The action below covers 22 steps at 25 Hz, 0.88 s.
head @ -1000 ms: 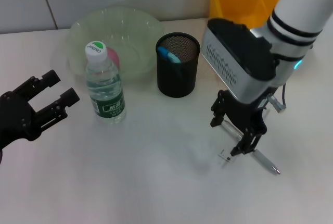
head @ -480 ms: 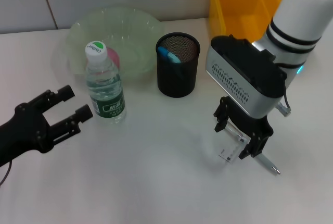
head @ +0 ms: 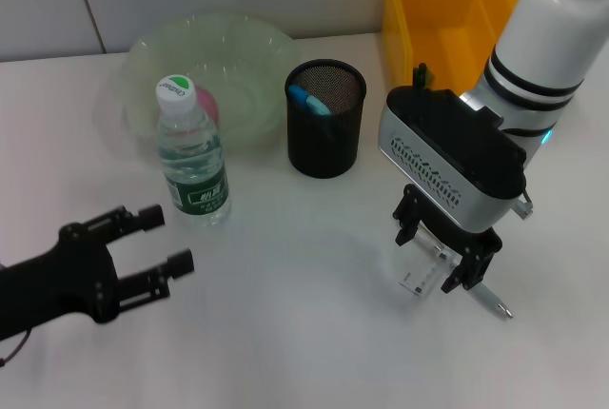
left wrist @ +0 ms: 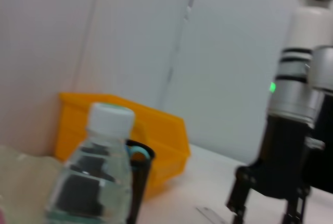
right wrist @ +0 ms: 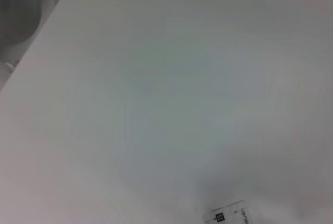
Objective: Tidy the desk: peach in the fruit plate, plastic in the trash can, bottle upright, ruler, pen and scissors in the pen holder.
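**Right pincer poised over the clear ruler**

The right gripper (head: 445,259) hangs low over the desk (head: 304,333) with its two black fingers spread wide, nothing between them. Directly beneath and between those fingers lies the ruler (head: 424,269), a clear plastic strip whose printed end (right wrist: 228,216) pokes out on the side nearer the robot. Just beyond the pincer's outer finger, a pen (head: 490,301) lies flat too, close against the ruler.

The ruler's long axis seems to run diagonally, from its labelled end up under the wrist housing toward the yellow bin (head: 442,9); most of it is hidden by the arm, so I can't trace its far end. The pen looks roughly perpendicular.

To do this pick well, I'd say the fingers should straddle the ruler's narrow width, square across that long axis, and come down until they nearly touch the desk, since the strip is thin and flat. They need to keep clear of the pen.

The pen holder (head: 325,119) stands well off to the pincer's left, behind it. The left gripper (head: 143,249) hovers open far over on the other side, in front of the upright bottle (head: 191,152), idle.
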Each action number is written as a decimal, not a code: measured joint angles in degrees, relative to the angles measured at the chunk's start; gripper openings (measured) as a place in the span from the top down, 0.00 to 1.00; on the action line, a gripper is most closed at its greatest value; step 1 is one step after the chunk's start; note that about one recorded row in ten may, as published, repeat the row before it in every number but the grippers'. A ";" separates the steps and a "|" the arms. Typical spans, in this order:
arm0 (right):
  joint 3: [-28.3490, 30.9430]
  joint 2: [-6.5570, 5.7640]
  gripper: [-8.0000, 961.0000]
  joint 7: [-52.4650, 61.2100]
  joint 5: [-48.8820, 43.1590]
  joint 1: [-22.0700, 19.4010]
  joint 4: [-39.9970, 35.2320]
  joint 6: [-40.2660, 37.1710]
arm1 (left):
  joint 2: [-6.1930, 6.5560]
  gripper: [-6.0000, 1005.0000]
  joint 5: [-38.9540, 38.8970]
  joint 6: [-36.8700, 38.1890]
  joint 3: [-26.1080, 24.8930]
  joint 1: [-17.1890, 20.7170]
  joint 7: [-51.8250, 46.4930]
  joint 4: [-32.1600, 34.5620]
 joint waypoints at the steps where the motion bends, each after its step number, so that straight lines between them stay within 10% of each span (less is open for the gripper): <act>1: -0.07 0.03 0.29 -0.05 0.00 -0.03 0.00 0.02 | 0.00 0.24 0.00 0.00 0.00 0.00 0.00 0.00; 22: -5.02 0.25 0.32 -2.51 1.02 -1.65 0.42 3.43 | -0.08 0.24 -1.26 1.60 5.68 0.56 -1.96 2.86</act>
